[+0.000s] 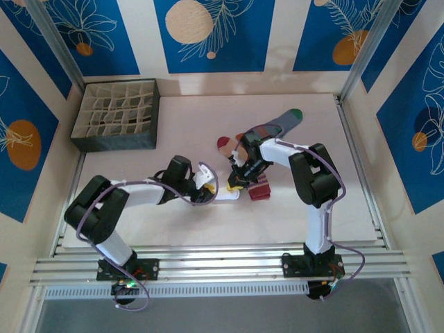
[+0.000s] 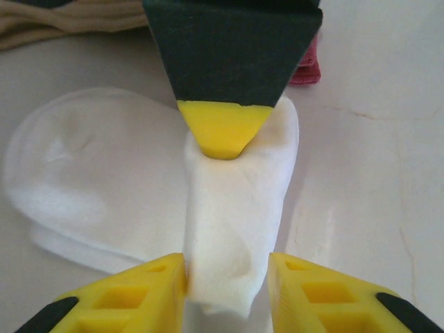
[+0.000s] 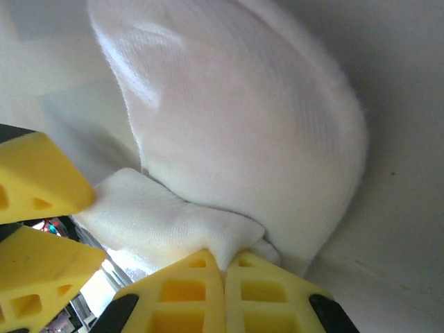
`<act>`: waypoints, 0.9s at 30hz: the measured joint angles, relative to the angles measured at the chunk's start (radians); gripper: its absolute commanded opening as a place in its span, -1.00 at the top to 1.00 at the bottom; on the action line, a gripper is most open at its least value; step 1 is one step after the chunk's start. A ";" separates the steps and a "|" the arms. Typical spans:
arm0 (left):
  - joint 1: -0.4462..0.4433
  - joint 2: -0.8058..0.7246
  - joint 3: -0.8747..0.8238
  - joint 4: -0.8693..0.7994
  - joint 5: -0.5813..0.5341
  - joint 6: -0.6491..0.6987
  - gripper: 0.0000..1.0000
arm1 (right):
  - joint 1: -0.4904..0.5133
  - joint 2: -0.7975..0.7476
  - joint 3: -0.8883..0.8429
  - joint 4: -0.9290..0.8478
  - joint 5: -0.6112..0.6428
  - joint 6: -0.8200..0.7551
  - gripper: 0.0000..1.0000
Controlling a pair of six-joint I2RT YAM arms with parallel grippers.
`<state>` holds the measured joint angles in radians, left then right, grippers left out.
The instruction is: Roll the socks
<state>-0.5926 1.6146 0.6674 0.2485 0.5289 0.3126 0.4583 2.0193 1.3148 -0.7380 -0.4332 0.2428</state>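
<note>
White sock (image 2: 239, 208) lay near the middle of the table (image 1: 208, 225), between the two grippers. It was partly rolled: one rounded end lay flat on the surface, while the rest was gathered into a thick fold beside it. The right gripper (image 3: 225, 258) was closed tight, its yellow fingertips pressed together on a pinch of the white fabric at the end of the fold away from the left gripper (image 2: 227, 262). The left gripper faced it from the other side with its jaws parted. The fold sat between its two yellow fingers, one finger touching the cloth and the other just beside it.

Just behind the white sock lay the peach sock (image 1: 223, 144), stretched under the right arm, with its maroon toe toward the back of the table and a maroon end near the right gripper. Farther back and to the right lay the grey-blue sock (image 1: 276, 126), flat, with its green toe pointing toward the back right corner. A dark box (image 1: 114, 114) with a grid of dividers stood well apart from the socks at the back left of the table.
</note>
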 measured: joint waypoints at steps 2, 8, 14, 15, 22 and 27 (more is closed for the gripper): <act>-0.036 -0.022 -0.012 0.009 -0.058 0.060 0.26 | 0.000 0.006 0.011 -0.020 0.004 -0.008 1.00; -0.189 -0.032 -0.019 0.055 -0.261 0.243 0.15 | 0.000 0.025 0.041 -0.067 0.009 -0.032 1.00; -0.241 0.023 0.000 0.066 -0.370 0.347 0.15 | 0.000 0.029 0.051 -0.097 0.013 -0.043 1.00; -0.243 0.040 0.011 0.066 -0.381 0.357 0.15 | 0.000 0.031 0.054 -0.100 0.014 -0.047 1.00; -0.269 0.124 0.063 0.113 -0.459 0.403 0.31 | -0.004 0.034 0.060 -0.122 0.019 -0.065 0.89; -0.277 0.129 0.071 0.120 -0.477 0.391 1.00 | -0.013 0.034 0.060 -0.124 0.016 -0.090 0.33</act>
<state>-0.8692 1.7435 0.7383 0.3687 0.0517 0.7033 0.4454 2.0533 1.3746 -0.8616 -0.4175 0.1532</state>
